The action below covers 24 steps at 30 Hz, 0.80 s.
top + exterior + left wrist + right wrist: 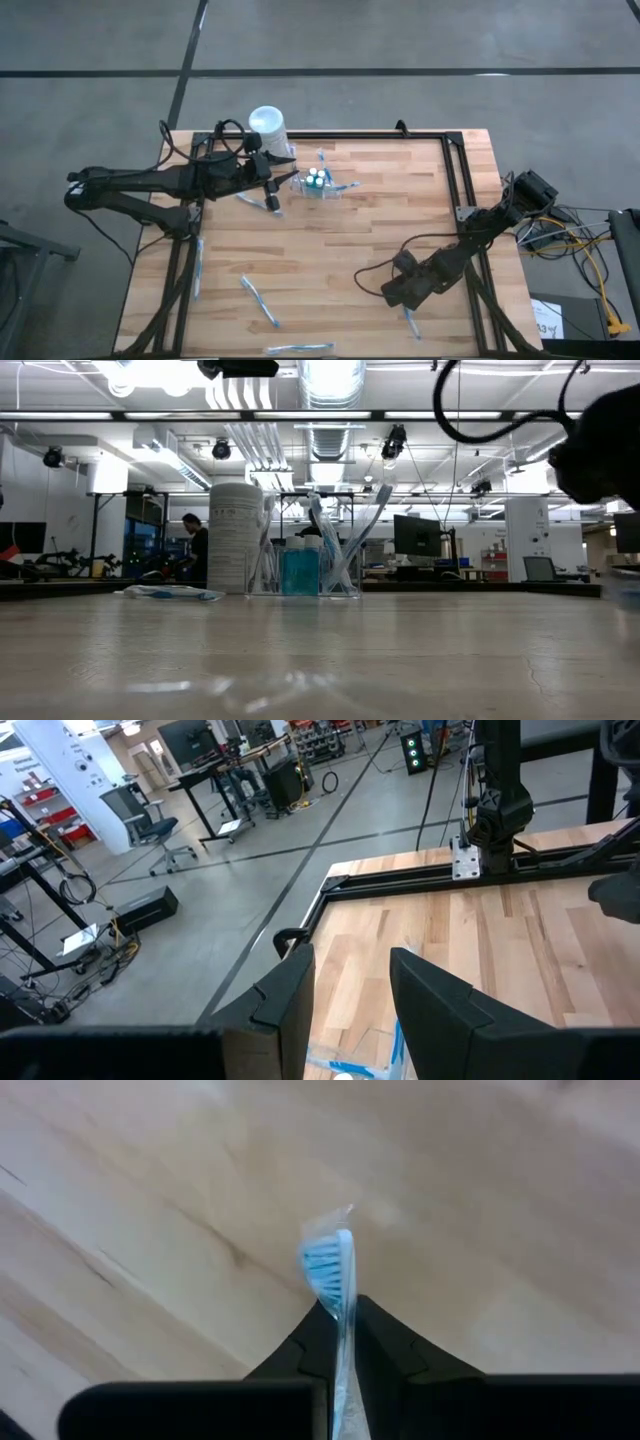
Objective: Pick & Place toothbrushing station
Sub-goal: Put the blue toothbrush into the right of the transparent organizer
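Clear plastic toothbrushing station [317, 184], holding brushes and blue bottles, sits upper centre of your overhead frame beside the tall white cylindrical container [268, 128]. Your left gripper [284, 180] hangs just left of it, fingers parted, nothing held. Lower right, your right gripper [340, 1318] is clamped on a wrapped blue-bristled toothbrush [333, 1270] over the wooden table [380, 220].

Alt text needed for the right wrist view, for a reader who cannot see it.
Seen from the right wrist, the right claw is shut on a wrapped toothbrush with blue bristles, its head poking out past the two dark fingers. Beneath it lies the bare wooden table.
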### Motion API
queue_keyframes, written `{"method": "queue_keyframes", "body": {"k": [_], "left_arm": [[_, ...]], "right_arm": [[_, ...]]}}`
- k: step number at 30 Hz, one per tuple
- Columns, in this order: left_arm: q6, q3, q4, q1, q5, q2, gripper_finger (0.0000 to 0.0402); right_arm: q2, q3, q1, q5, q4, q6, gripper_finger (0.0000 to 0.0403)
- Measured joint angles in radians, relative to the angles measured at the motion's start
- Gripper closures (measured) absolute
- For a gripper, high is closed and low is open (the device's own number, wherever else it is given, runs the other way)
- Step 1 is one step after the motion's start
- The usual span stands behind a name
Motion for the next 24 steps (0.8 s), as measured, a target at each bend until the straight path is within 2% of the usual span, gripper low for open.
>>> {"method": "queue_keyframes", "body": {"k": [11, 19, 24], "left_arm": [[0.0, -0.015, -0.006, 0.0, 0.0, 0.0, 0.0264], [0.0, -0.015, -0.015, 0.0, 0.0, 0.0, 0.0264], [0.0, -0.015, -0.018, 0.0, 0.0, 0.0, 0.0264]], "right_arm": [[-0.009, 0.091, 0.0, 0.248, -0.033, -0.184, 0.0385], [-0.046, 0.211, 0.0, 0.45, -0.291, -0.216, 0.0385], [-0.075, 0.258, -0.001, 0.539, -0.329, -0.273, 0.0385]]}}
